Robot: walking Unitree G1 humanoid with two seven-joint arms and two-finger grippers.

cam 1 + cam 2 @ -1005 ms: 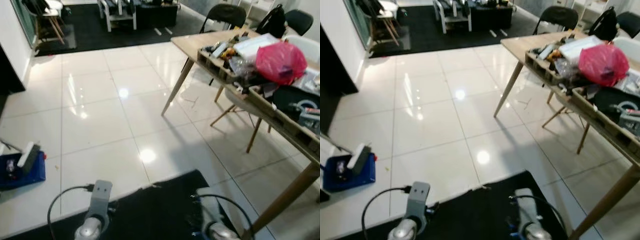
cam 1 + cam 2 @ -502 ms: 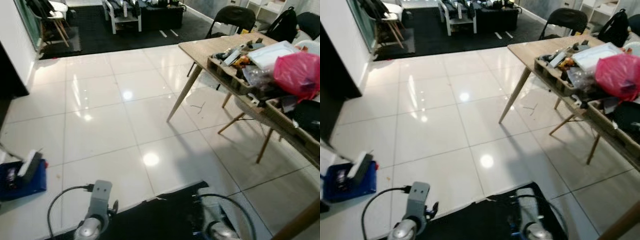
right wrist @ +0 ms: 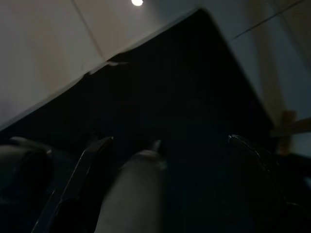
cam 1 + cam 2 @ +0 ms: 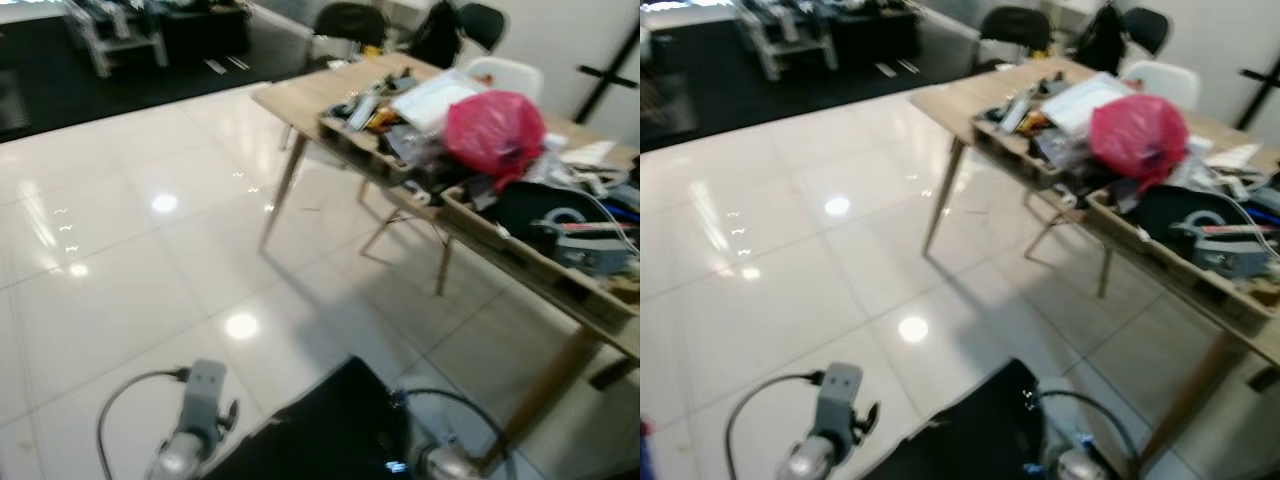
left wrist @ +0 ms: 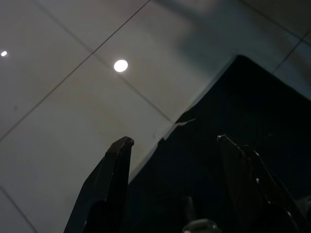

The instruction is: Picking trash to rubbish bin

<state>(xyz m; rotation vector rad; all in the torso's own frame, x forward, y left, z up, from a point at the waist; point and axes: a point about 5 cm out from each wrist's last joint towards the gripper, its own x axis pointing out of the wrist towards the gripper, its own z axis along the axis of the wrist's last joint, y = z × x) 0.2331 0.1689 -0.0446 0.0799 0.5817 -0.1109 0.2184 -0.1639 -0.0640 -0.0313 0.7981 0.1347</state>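
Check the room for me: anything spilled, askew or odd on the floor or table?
Nothing looks spilled. The wooden table is heaped with clutter, a red plastic bag on top. On the white tiles beside the table leg lies a small thin scrap, too small to identify. The black mat has a ragged edge.

One wooden counter [image 4: 300, 95]. One pink plastic bag [image 4: 494, 130] on it. Two wooden crates [image 4: 372, 152] along the counter edge, full of blurred clutter, uncountable. Two black chairs [image 4: 348, 22] and one white chair [image 4: 503, 75] behind. One black mat [image 4: 330, 420]. Two pincers, left pincer [image 5: 175, 145], right pincer [image 3: 167, 141].
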